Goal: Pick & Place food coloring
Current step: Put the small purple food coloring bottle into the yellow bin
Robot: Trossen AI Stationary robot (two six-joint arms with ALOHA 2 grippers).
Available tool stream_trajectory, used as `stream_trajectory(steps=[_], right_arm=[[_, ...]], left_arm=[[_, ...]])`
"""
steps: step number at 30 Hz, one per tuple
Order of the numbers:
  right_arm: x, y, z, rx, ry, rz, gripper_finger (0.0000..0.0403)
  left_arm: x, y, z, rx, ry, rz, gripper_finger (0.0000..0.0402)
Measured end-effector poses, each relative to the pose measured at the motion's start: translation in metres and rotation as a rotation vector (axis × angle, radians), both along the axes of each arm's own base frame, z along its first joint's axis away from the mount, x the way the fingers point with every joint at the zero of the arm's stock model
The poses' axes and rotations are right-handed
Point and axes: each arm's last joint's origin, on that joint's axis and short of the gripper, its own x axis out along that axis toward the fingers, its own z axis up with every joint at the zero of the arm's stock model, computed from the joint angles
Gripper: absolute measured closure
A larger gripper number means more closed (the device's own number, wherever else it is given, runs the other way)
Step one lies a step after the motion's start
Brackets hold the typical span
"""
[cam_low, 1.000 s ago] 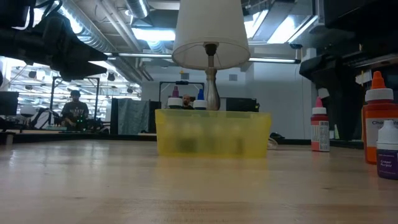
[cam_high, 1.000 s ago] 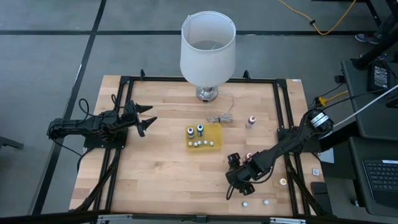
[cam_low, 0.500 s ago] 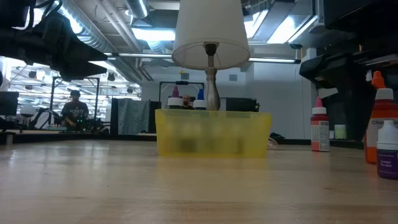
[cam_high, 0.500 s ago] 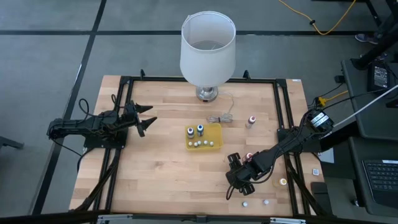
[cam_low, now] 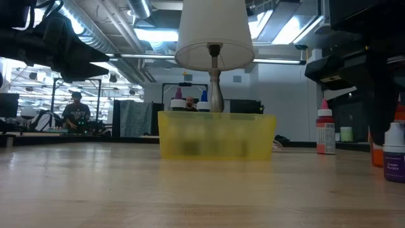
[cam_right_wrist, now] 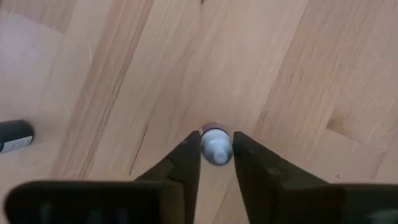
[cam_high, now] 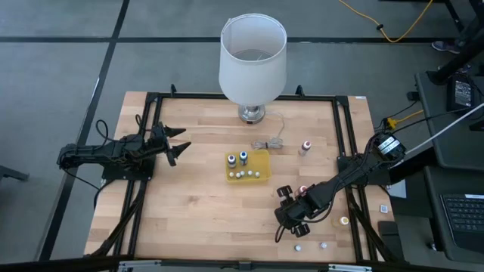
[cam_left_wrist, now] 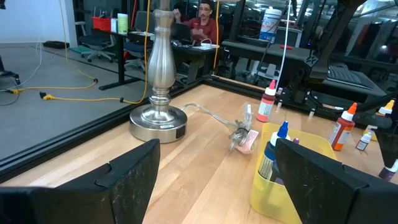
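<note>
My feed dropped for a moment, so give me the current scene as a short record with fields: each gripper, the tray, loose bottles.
right gripper: low over the wood table, fingers closed on a small white-capped bottle
left gripper: open, waiting at the table's left side
yellow plastic tray: mid-table, several bottles inside
pink-topped bottle: standing alone, right of the tray
white lamp: far edge

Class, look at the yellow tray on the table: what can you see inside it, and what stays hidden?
Inside the yellow tray stand two taller bottles and a row of small white-capped bottles. From table height, the tray's cloudy wall hides their bodies, showing only the tall tops.
</note>
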Motion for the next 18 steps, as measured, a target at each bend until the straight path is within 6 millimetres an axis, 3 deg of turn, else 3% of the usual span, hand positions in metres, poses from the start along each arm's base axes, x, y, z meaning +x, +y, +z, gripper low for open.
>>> stream_trajectory(steps=[5,13,18], right_arm=[[0.000,0.000,0.000,0.002,-0.002,-0.002,0.0348],[0.007,-0.001,0.014,-0.007,0.009,-0.016,0.0329],[0.020,-0.010,0.034,-0.024,0.014,-0.025,0.0347]], left_arm=[[0.000,0.000,0.000,0.000,0.000,0.000,0.0090],[0.000,0.000,0.000,0.000,0.000,0.000,0.0089],[0.000,0.000,0.000,0.000,0.000,0.000,0.0090]])
